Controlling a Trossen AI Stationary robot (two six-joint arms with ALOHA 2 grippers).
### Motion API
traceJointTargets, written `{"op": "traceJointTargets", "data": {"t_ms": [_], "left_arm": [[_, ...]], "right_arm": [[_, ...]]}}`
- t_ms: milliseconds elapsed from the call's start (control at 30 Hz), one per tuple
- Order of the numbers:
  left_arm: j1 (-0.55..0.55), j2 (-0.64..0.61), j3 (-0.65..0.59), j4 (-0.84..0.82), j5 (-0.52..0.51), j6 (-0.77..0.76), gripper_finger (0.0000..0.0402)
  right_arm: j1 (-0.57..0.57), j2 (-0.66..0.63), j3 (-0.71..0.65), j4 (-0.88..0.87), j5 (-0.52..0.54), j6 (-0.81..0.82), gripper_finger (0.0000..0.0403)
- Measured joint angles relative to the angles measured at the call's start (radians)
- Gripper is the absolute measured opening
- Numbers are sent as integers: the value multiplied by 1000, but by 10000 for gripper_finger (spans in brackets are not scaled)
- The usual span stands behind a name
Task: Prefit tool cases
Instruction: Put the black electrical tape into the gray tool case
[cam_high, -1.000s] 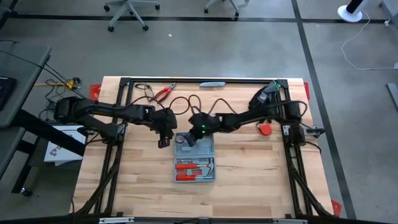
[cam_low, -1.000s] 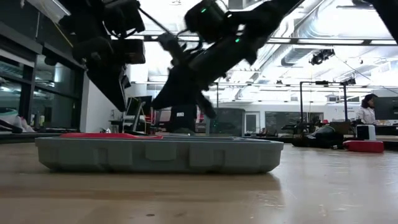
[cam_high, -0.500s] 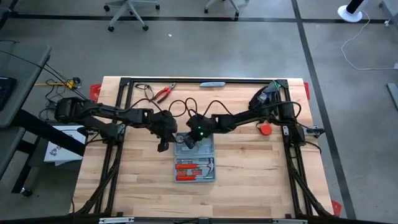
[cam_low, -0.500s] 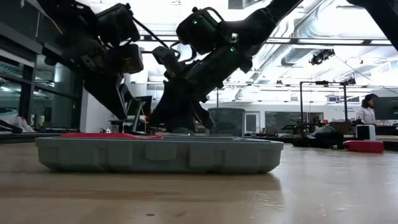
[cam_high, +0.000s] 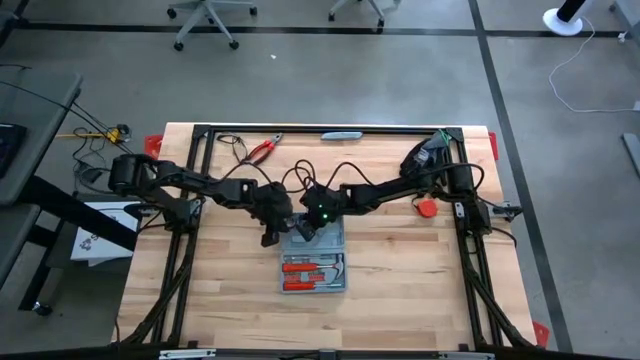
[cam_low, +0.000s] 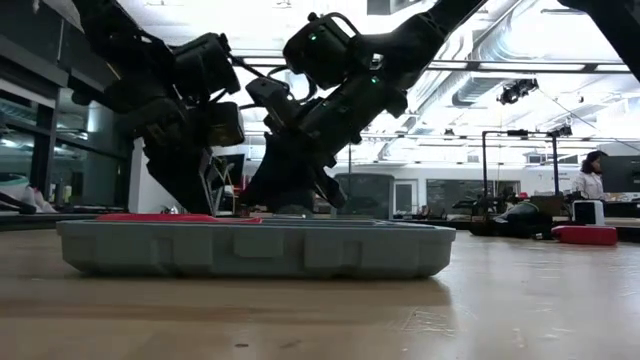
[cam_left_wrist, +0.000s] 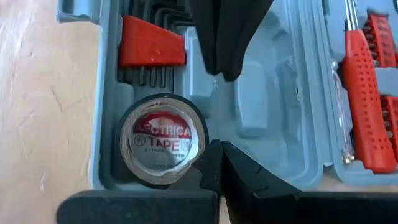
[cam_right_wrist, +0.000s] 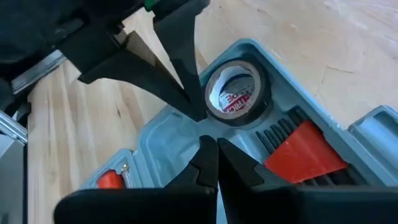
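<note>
The grey-blue tool case lies open and flat at mid-table, its wall filling the low view. Its near half holds red-handled tools. In the far half a roll of electrical tape sits in a round slot next to a red holder of hex keys. My left gripper is shut, slanting down from the table's left, its tips at the tape's rim. My right gripper is shut too. It comes from the right and points down into the moulded slot beside the tape. My left gripper's shut fingertips stand right at the tape roll's outer rim, slanting down from the table's left; I cannot tell whether they touch it. My right gripper's shut fingertips hang just over the case's moulded inside beside the tape; I cannot tell whether they touch it.
Red-handled pliers and loose cables lie at the far left of the table, with a grey bar at the far edge. A red round thing sits at the right. Bare wood lies near and left of the case. A person stands far back in the room.
My left gripper has come down and toward the table's right, over the case's far half, tipping more steeply downward until its tips are at the tape roll. My right gripper has sunk a little and then kept still. The case has not moved.
</note>
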Motion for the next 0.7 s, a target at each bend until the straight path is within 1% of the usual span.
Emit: {"op": "traceJointTargets", "data": {"t_ms": [133,200,300,433,500,700], "left_arm": [[3,-12,20,-19,9,-24,0],[5,-28,34,-48,29,-25,0],[6,-61,50,-97,27,-26,0],[10,-113,53,-149,-45,-11,0],[18,-119,53,-174,-85,4,0],[53,-100,51,-170,-105,58,0]], "right_arm": [[0,0,0,-1,3,-14,0],[-1,0,0,2,3,-13,0],[-1,0,0,2,4,-13,0],[-1,0,0,8,16,-14,0],[-1,0,0,9,25,-14,0],[-1,0,0,9,63,-15,0]]}}
